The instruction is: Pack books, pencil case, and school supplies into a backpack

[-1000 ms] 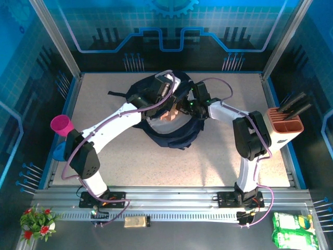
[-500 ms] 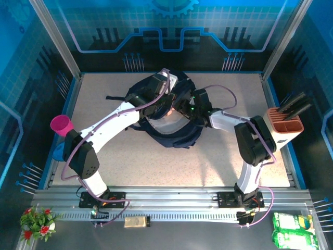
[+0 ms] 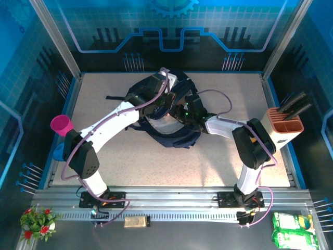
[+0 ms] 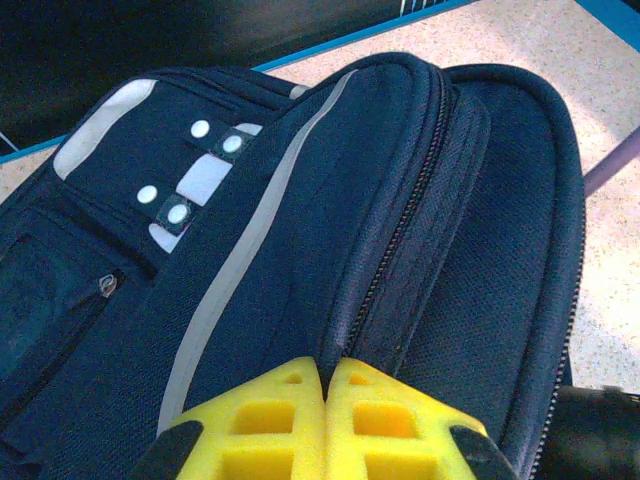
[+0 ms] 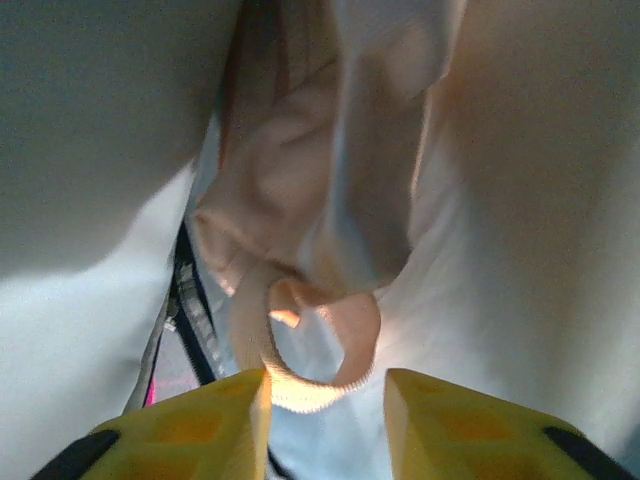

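- The dark blue backpack [image 3: 171, 136] lies in the middle of the table [image 3: 130, 161], with both arms reaching over it.
- The left gripper [image 4: 326, 365] is closed tight. Its yellow fingers [image 4: 270, 420] pinch a fold of the bag's cloth right next to the zipper [image 4: 400, 230].
- I think this pinch holds the mouth of the bag open, so the other arm has room.
- The right gripper [image 5: 325, 385] is down inside the bag, with the pale lining [image 5: 520, 200] all around it.
- Its two fingers stand apart with a gap between them. They are not squeezing anything.
- The pinkish pencil case [image 5: 300, 190] sits just in front of those fingers, inside the bag. Its little loop strap [image 5: 362, 335] curls into the gap and touches the tip of one finger.
- So the step looks like this: drop the pencil case in the bag and take the hand out.
- To do it well, the right fingers should open a bit wider first, so the loop falls free.
- Then the hand should back out slowly and straight, the way it points, so the loop does not hook on a finger and ride out with it.
- The left gripper should hold its pinch on the cloth. If it lets go, the flap may drop on the right arm.
- What else lies deep in the bag is hidden, so I cannot tell how much is packed.
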`<state>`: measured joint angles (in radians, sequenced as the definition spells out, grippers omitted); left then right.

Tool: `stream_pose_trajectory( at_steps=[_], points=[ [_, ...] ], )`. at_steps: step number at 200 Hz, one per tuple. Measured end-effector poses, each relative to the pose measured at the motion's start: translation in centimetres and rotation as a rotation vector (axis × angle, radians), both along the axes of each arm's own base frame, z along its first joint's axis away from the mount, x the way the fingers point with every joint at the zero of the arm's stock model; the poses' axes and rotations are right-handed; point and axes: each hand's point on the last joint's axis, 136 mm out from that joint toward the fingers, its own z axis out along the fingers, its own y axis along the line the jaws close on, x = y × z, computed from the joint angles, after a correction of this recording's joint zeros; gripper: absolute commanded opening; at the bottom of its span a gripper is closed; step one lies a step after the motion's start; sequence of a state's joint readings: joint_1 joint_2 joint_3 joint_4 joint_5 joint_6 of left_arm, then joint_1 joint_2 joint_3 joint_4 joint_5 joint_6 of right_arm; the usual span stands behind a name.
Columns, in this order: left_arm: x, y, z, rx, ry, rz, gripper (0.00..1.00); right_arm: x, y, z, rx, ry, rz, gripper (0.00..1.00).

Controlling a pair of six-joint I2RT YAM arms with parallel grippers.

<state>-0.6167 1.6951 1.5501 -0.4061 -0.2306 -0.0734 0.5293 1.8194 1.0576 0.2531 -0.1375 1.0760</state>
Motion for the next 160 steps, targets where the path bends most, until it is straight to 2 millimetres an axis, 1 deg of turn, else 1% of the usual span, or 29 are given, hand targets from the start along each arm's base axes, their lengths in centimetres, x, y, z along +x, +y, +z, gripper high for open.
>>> stream_pose_trajectory(
  at_steps=[27,48,65,79,91,104,126,145,149,160],
  points=[
    [0.1,0.1,0.0,-0.012,0.006,0.01,0.0,2.2,0.8,-0.4,0.003,-0.019,-0.026,0.21],
    [0.1,0.1,0.0,-0.024,0.011,0.018,0.0,3.9,1.7,-0.3,0.027,-0.051,-0.034,0.18],
    [0.2,0.3,0.0,-0.033,0.015,0.03,0.0,4.9,2.4,-0.5,0.051,-0.068,-0.035,0.18],
    [0.3,0.4,0.0,-0.045,0.02,0.042,0.0,5.0,2.5,-0.8,0.059,-0.069,-0.036,0.21],
    [0.4,0.6,0.0,-0.053,0.024,0.047,0.0,5.0,2.5,-0.7,0.067,-0.081,-0.036,0.24],
    [0.4,0.5,0.0,-0.068,0.032,0.049,0.0,4.2,1.9,-0.6,0.076,-0.084,-0.044,0.29],
    [0.3,0.4,0.0,-0.084,0.042,0.046,0.0,1.2,-0.3,-0.2,0.094,-0.053,-0.051,0.39],
    [0.2,0.2,-0.1,-0.102,0.056,0.039,0.0,-1.4,-2.9,1.6,0.117,-0.061,-0.07,0.44],
    [0.2,0.1,-0.1,-0.107,0.06,0.036,0.0,-2.0,-3.7,2.2,0.124,-0.066,-0.082,0.46],
    [0.2,-0.2,-0.3,-0.118,0.072,0.025,0.0,-3.2,-5.4,3.5,0.141,-0.08,-0.098,0.51]
  ],
)
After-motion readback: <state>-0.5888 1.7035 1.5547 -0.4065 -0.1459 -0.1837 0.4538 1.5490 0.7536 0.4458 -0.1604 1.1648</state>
